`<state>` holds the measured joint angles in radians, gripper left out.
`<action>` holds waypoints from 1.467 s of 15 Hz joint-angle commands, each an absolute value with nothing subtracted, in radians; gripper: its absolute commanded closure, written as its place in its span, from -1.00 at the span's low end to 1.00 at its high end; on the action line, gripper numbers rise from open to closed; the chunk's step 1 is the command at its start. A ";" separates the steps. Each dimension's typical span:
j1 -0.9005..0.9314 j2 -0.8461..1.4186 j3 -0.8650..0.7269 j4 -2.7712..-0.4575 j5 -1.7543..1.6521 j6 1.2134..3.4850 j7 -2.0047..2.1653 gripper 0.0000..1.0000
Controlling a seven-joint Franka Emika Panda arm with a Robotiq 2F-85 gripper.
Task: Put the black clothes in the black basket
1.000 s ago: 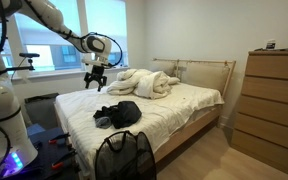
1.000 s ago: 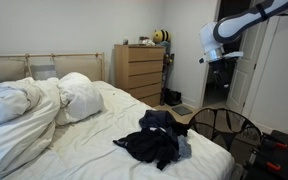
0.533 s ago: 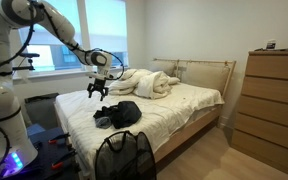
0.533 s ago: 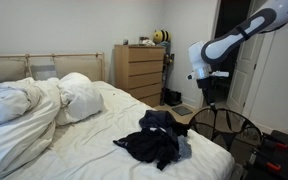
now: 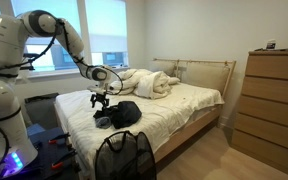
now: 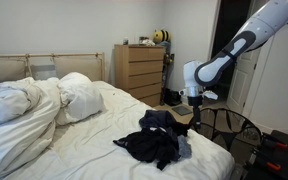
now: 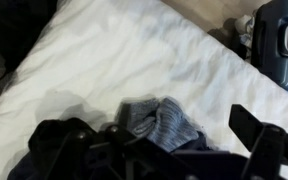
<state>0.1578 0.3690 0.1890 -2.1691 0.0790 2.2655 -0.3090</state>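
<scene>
The black clothes (image 5: 119, 113) lie heaped near the foot of the surface (image 5: 179, 105), with the black basket (image 5: 124, 155) on the floor just beyond. The pincer (image 5: 101, 101) hovers above the heap, spread open. This looks like the reaching step; next it needs to descend and close on fabric.

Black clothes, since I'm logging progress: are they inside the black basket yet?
No, the black clothes lie heaped on the bed, outside the black basket standing beside it.

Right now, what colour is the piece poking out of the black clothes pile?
Bluish grey: the piece sits among the black clothes; clearest in wrist view.
</scene>
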 commanded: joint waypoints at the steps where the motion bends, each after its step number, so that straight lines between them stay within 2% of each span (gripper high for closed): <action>1: 0.172 0.451 0.201 -2.158 0.075 2.360 -0.236 -1.00; 6: 0.211 0.548 0.181 -2.165 0.009 2.492 -0.163 -1.00; 11: 0.306 0.617 0.071 -2.171 -0.172 2.723 -0.010 -1.00; 16: 0.372 0.674 -0.011 -2.151 -0.224 2.821 0.095 -1.00; 17: 0.374 0.678 -0.011 -2.147 -0.219 2.814 0.095 -0.50; 18: 0.374 0.681 -0.011 -2.142 -0.215 2.810 0.095 -0.47; 22: 0.368 0.676 -0.005 -2.132 -0.206 2.797 0.099 0.15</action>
